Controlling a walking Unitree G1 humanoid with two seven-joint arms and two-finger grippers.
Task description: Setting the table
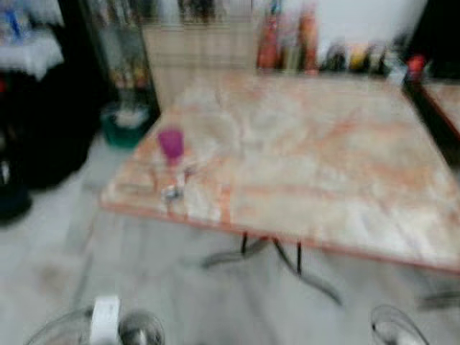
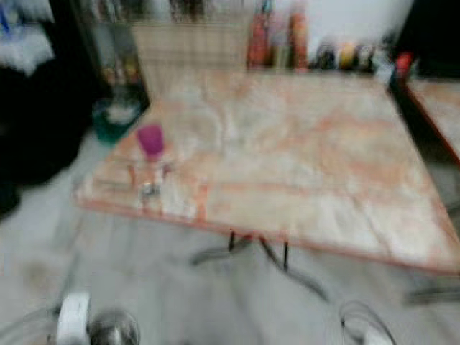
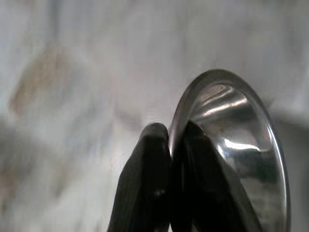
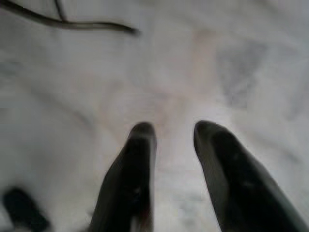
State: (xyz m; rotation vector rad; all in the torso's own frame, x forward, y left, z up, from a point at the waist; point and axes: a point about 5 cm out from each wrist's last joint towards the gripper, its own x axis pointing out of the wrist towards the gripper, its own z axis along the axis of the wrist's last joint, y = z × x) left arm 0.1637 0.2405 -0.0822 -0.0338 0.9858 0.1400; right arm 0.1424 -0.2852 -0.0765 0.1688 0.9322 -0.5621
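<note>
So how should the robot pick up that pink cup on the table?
Best guess: grip the pink cup around its sides, coming in level from the near table edge. It seems to stand upright near that corner. The right gripper is open and free; the left gripper holds a metal bowl.

no text, label or number can be read in these blurred views.
</note>
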